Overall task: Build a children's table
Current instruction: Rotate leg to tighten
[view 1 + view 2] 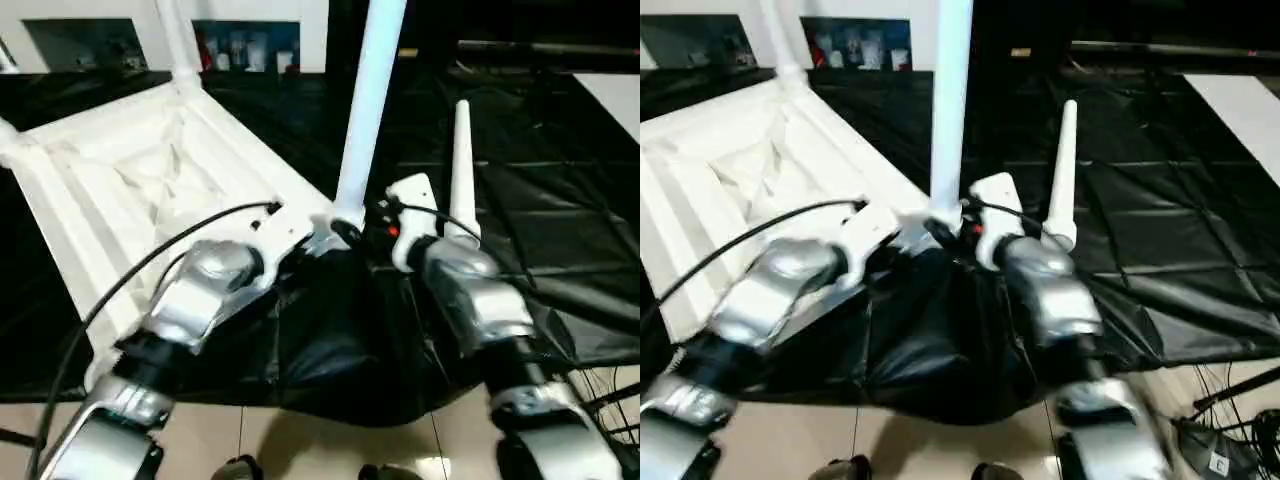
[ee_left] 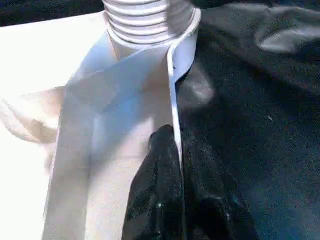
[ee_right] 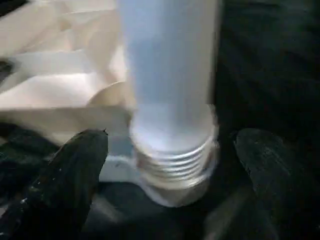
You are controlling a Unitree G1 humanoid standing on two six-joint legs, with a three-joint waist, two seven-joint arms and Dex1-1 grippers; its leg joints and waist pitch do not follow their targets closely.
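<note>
The children's table top [image 1: 130,180] lies upside down on the black sheet, at the left. A white leg [image 1: 368,100] stands upright in its near corner socket, and several ribs of the leg's end [image 3: 175,165] show above the socket. My left gripper [image 2: 174,137] is shut on the top's thin rim [image 2: 172,75] just beside that socket. My right gripper [image 3: 170,150] is open, one finger [image 3: 75,170] on each side of the leg's base, clear of it. A second leg [image 1: 172,35] stands in the far corner. A loose tapered leg [image 1: 461,170] lies on the sheet to the right of my right wrist.
The black-sheeted table [image 1: 560,200] stretches to the right and back; its sheet hangs over the front edge [image 1: 340,370] between my forearms. A white cabinet [image 1: 250,45] stands behind. Cables [image 1: 1230,420] lie on the floor at the lower right.
</note>
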